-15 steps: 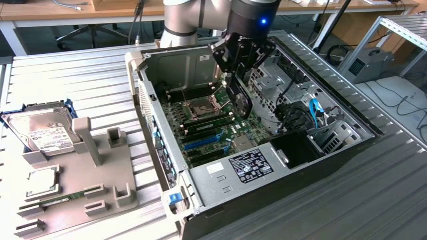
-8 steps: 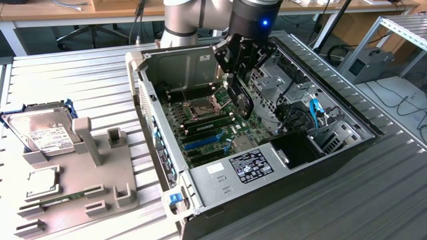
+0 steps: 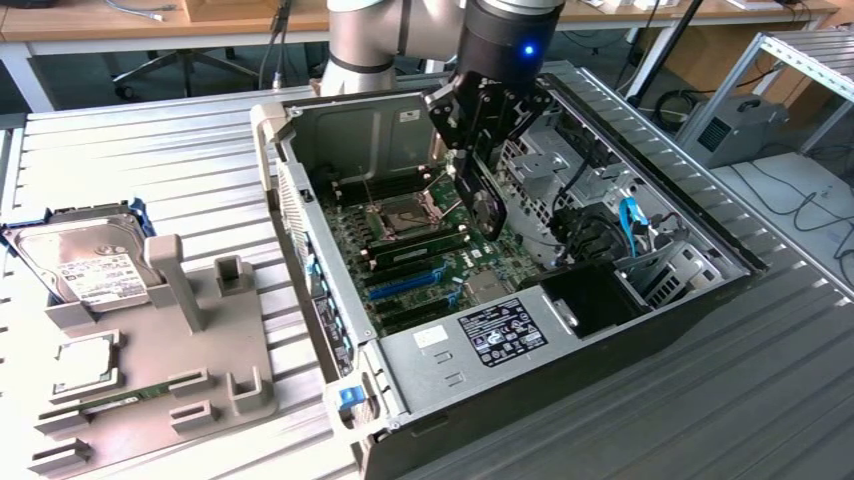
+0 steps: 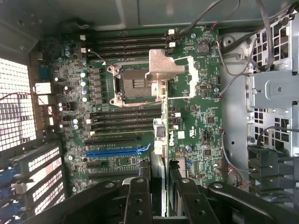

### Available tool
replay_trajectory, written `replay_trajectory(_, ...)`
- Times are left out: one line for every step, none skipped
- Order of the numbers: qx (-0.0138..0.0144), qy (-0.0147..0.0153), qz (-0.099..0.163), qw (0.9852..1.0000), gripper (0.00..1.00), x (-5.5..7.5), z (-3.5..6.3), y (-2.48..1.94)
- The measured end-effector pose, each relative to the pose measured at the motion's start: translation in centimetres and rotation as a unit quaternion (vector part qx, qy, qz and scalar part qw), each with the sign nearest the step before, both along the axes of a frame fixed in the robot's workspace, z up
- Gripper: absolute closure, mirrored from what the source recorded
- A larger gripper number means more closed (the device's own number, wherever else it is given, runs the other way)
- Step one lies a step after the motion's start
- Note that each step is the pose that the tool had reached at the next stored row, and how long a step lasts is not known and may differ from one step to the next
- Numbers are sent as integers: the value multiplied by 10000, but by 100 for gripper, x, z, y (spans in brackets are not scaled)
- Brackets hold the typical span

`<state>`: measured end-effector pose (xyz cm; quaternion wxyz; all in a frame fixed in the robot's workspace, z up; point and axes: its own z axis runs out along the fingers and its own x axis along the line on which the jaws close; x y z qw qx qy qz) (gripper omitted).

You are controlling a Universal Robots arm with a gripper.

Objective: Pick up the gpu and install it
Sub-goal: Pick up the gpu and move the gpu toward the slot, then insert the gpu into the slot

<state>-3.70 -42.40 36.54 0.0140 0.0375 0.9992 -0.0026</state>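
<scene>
1. Computer case (image 3: 291,195) lies open on its side. Inside it: green motherboard (image 3: 400,245) (image 4: 201,116), bare CPU socket (image 3: 396,218) (image 4: 133,84), rows of dark slots and one blue slot (image 3: 400,287) (image 4: 114,151).
2. Same case, toward the exterior view's right: metal drive cage (image 4: 275,88), loose black wiring, a blue cable (image 3: 627,222).
3. Grey holder tray (image 3: 227,375) sits on the exterior view's left, well apart from the case. It carries a silver hard drive (image 3: 87,265) standing in a slot, a square processor chip (image 3: 83,365) and a thin green memory stick (image 3: 127,398).
4. My claw (image 3: 483,160) (image 4: 160,172) hangs inside the case opening, over the motherboard. Fingers part-way in, clamped on the gpu (image 3: 481,205) (image 4: 162,133), one finger on each flat face.
5. The gpu hangs on edge below my fingers, its silvery bracket end out to the side, toward the socket. In no slot. Cannot tell whether its lower edge touches the board.
6. Surface: slatted metal table (image 3: 160,150), with case and tray both resting on it.
7. Room: wooden desks (image 3: 80,20) along the back, a chair base (image 3: 174,65) under them, a small grey box unit (image 3: 734,125) and cables on the floor at the exterior view's right.
</scene>
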Motion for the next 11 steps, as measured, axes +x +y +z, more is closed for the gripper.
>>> replay_trajectory(1, -1, 0, 10000, 74, 0, -1, 0)
replay_trajectory(1, -1, 0, 10000, 74, 0, -1, 0)
replay_trajectory(1, -1, 0, 10000, 74, 0, -1, 0)
replay_trajectory(1, -1, 0, 10000, 74, 0, -1, 0)
replay_trajectory(1, -1, 0, 10000, 74, 0, -1, 0)
replay_trajectory(1, 0, 0, 10000, 74, 0, -1, 0)
replay_trajectory(1, -1, 0, 10000, 74, 0, -1, 0)
replay_trajectory(1, -1, 0, 10000, 74, 0, -1, 0)
replay_trajectory(1, 0, 0, 10000, 74, 0, -1, 0)
replay_trajectory(1, -1, 0, 10000, 74, 0, -1, 0)
replay_trajectory(1, -1, 0, 10000, 74, 0, -1, 0)
